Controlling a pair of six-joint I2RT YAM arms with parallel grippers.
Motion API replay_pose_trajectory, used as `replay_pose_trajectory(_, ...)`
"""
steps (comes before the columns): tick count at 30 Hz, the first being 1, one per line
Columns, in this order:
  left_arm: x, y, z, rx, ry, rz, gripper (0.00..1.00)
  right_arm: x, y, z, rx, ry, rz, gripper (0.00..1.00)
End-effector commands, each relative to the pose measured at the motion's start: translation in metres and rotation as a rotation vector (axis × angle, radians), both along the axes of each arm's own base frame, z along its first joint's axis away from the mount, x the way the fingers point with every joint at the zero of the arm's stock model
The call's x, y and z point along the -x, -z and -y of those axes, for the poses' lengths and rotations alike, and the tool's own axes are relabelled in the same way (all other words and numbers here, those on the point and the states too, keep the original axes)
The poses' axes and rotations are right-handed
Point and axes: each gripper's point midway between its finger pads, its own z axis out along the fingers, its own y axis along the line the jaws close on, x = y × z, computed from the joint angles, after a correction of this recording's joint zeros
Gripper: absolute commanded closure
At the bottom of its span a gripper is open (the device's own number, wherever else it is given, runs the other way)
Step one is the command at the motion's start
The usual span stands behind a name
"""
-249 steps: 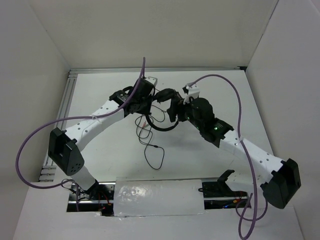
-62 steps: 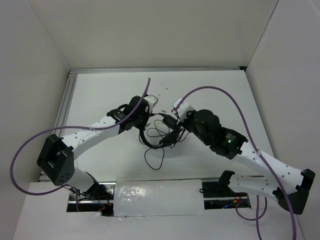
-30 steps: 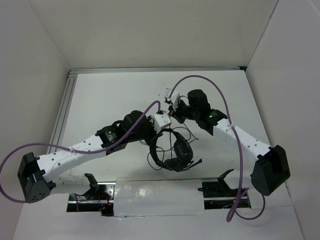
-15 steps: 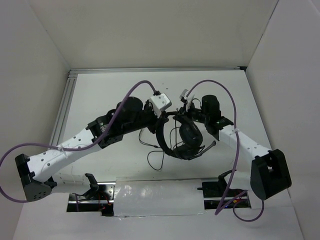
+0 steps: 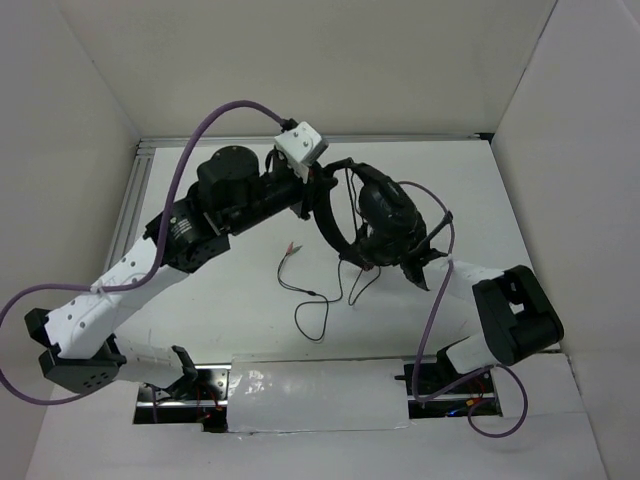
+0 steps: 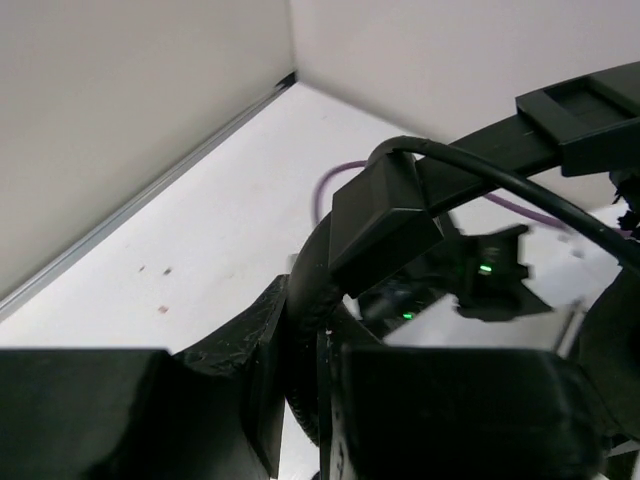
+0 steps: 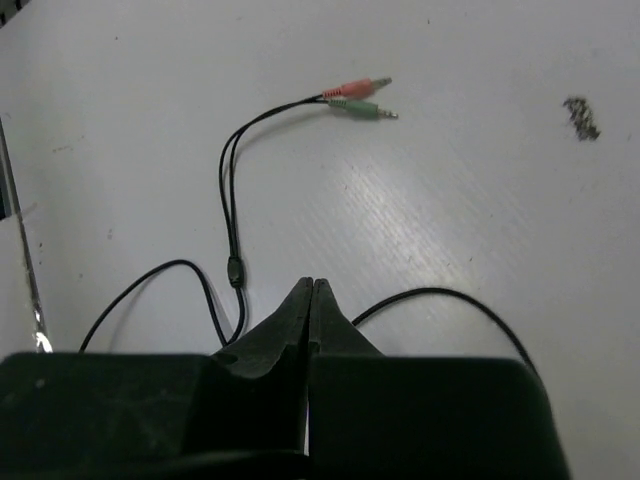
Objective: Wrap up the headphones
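Note:
The black headphones hang in the air above the middle of the table. My left gripper is shut on their curved headband, which runs between the fingers in the left wrist view. The thin black cord trails down to the table and ends in pink and green plugs. My right gripper is shut with nothing in it, pointing more level than down over the table just above the cord and plugs. From the top view it is mostly hidden behind the earcups.
Thick purple cables loop off both arms. An aluminium rail runs along the table's left edge, with white walls on three sides. A foil-covered plate lies at the front between the arm bases. My right arm is folded close to its base.
My left arm has lifted the headphones up and towards the back. My right arm has drawn in beneath them. Its jaws opened briefly and are shut again.

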Motion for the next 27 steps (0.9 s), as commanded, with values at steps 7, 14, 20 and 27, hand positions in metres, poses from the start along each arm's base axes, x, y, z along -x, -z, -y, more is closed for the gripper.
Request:
replay_pose_trajectory(7, -0.101, 0.013, -0.054, 0.019, -0.314, -0.148, 1.00, 0.006, -0.003, 0.036, -0.106, 0.362, -0.065, 1.00)
replay_pose_trajectory(14, -0.177, 0.047, -0.122, 0.164, -0.684, -0.392, 1.00, 0.018, -0.005, 0.054, -0.057, 0.518, -0.084, 1.00)
replay_pose_trajectory(20, -0.210, 0.144, -0.160, 0.038, -0.961, -0.590, 1.00, 0.023, -0.040, 0.058, 0.038, 0.667, 0.038, 1.00)
replay_pose_trajectory(27, -0.213, 0.205, -0.173, -0.098, -0.997, -0.650, 1.00, 0.029, -0.108, 0.082, 0.123, 0.863, 0.244, 1.00)
